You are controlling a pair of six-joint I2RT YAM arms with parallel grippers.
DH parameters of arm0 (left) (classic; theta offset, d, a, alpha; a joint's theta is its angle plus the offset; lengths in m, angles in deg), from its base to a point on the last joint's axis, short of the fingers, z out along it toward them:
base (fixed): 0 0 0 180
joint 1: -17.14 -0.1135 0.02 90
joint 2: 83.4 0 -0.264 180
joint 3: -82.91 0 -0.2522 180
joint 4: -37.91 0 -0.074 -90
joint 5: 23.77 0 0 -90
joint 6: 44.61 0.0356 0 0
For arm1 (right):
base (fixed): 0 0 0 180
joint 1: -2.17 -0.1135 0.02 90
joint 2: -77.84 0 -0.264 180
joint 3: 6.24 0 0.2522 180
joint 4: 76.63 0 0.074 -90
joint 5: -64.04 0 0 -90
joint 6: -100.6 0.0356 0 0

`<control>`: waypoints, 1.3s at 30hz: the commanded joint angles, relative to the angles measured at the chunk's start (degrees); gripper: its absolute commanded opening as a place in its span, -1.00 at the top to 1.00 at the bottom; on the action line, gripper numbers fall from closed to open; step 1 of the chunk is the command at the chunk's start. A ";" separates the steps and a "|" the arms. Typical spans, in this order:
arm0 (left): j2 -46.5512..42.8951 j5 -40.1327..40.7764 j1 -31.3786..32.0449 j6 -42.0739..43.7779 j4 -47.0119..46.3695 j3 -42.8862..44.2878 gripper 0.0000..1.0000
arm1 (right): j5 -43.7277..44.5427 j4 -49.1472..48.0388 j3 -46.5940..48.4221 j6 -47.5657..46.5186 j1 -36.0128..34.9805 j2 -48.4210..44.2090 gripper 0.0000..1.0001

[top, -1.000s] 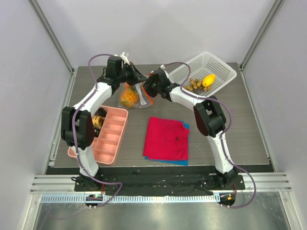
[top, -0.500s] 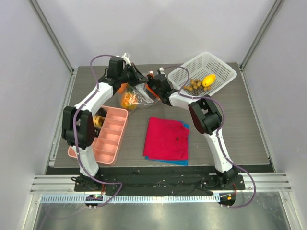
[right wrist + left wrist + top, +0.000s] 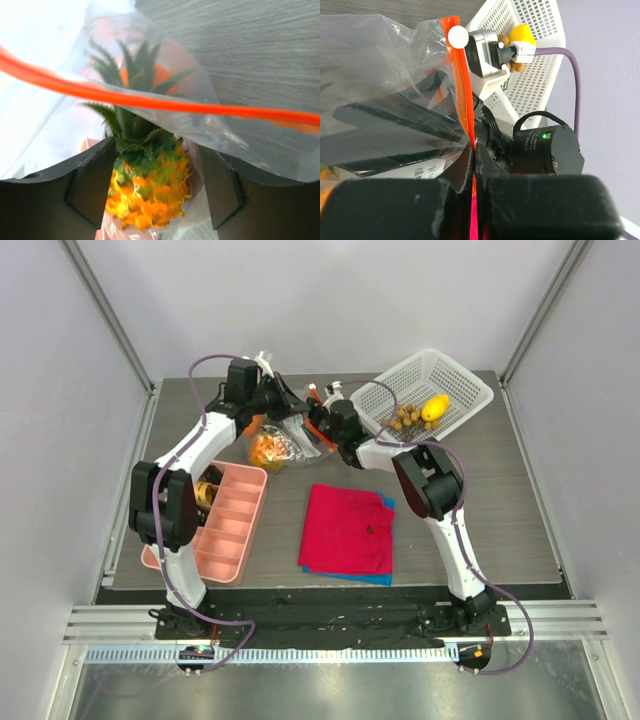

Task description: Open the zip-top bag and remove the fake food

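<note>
The zip-top bag point(image 3: 288, 436) hangs clear and crinkly at the back of the table. My left gripper point(image 3: 475, 165) is shut on its orange-red zip strip point(image 3: 462, 90) and holds that side up. My right gripper point(image 3: 157, 147) is open at the bag's mouth, its dark fingers point(image 3: 95, 185) standing on either side of the pineapple point(image 3: 150, 190). The pineapple is fake food with a green crown, and it sits inside the bag. The strip's other side point(image 3: 150, 102) and some film cross in front of the crown. From above, the pineapple point(image 3: 268, 448) shows orange through the plastic, with the right gripper point(image 3: 318, 426) beside it.
A white mesh basket point(image 3: 440, 375) at the back right holds a yellow fruit point(image 3: 434, 407) and brown pieces point(image 3: 405, 418). A pink compartment tray point(image 3: 222, 525) lies at the left. A red cloth point(image 3: 348, 530) on a blue one lies in the middle front.
My right gripper has opened wider and pushed left into the bag's mouth, around the pineapple. The bag has bunched and shifted a little. The left gripper still holds the strip.
</note>
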 commanded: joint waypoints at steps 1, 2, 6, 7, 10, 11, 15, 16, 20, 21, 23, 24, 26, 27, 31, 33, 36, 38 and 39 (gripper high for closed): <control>-1.00 -0.82 0.10 1.44 0.37 0.75 1.00 | -6.57 -8.02 -0.58 -2.12 0.17 -2.75 -0.42; -1.09 -0.73 0.10 1.53 0.37 0.75 1.00 | -7.72 -8.19 -0.23 -2.39 0.26 -2.66 -0.44; -1.09 -1.08 -0.34 1.53 0.46 1.01 1.00 | -9.93 -8.11 -2.32 -4.50 0.35 -3.71 -0.69; -1.09 -1.08 -0.34 1.53 0.46 1.01 1.00 | -9.84 -8.72 -3.29 -4.15 0.43 -4.24 -0.73; -1.00 -1.34 -0.69 1.44 0.54 1.10 1.00 | -9.85 -13.91 -5.94 -2.74 0.61 -5.73 -0.88; -0.92 -1.60 -0.69 1.44 0.46 1.18 1.00 | -9.58 -12.78 -5.24 -3.09 0.61 -5.30 -0.92; -0.83 -2.84 -0.69 0.30 0.28 1.27 1.00 | -12.20 -11.27 3.09 -1.53 0.43 -0.83 -0.96; -1.18 -2.31 -0.69 0.65 0.11 1.01 1.00 | -12.13 -11.45 3.81 -1.25 0.43 -0.20 -0.96; -1.44 -2.48 -0.69 0.91 0.28 0.92 1.00 | -13.71 -11.01 7.86 -0.90 0.08 3.05 -0.96; -1.44 -2.75 -0.69 0.91 0.19 1.01 1.00 | -14.23 -10.92 8.56 -1.25 0.08 3.40 -0.96; -1.27 -2.92 -0.69 0.74 0.28 1.10 1.00 | -15.72 -9.52 10.49 -2.65 0.08 5.16 -0.96; -1.18 -3.18 -0.69 0.65 0.19 1.18 1.00 | -16.34 -9.17 12.41 -2.83 0.00 5.68 -0.96; -1.09 -3.28 -0.69 0.56 0.19 1.27 1.00 | -16.26 -8.46 13.92 -3.01 0.00 7.44 -0.96; -1.09 -3.28 -0.69 0.47 0.19 1.27 1.00 | -16.43 -8.98 15.49 -2.57 -0.09 8.14 -0.93; -1.00 -3.36 -0.69 0.56 0.11 1.19 1.00 | -17.67 -11.71 20.33 -0.46 -1.05 12.19 -0.67; -1.18 -3.19 -0.69 0.74 0.28 1.10 1.00 | -16.35 -11.45 22.00 -0.64 -1.23 13.77 -0.51; -1.35 -3.10 -0.69 0.91 0.28 0.92 1.00 | -16.43 -13.99 22.63 1.38 -1.15 15.00 -0.19; -1.44 -2.75 -0.78 1.00 0.45 0.92 1.00 | -16.26 -14.96 22.19 1.21 -1.24 14.66 0.12; -1.70 -2.66 -0.95 1.00 0.37 0.83 1.00 | -16.26 -15.14 21.49 0.95 -1.24 13.79 0.31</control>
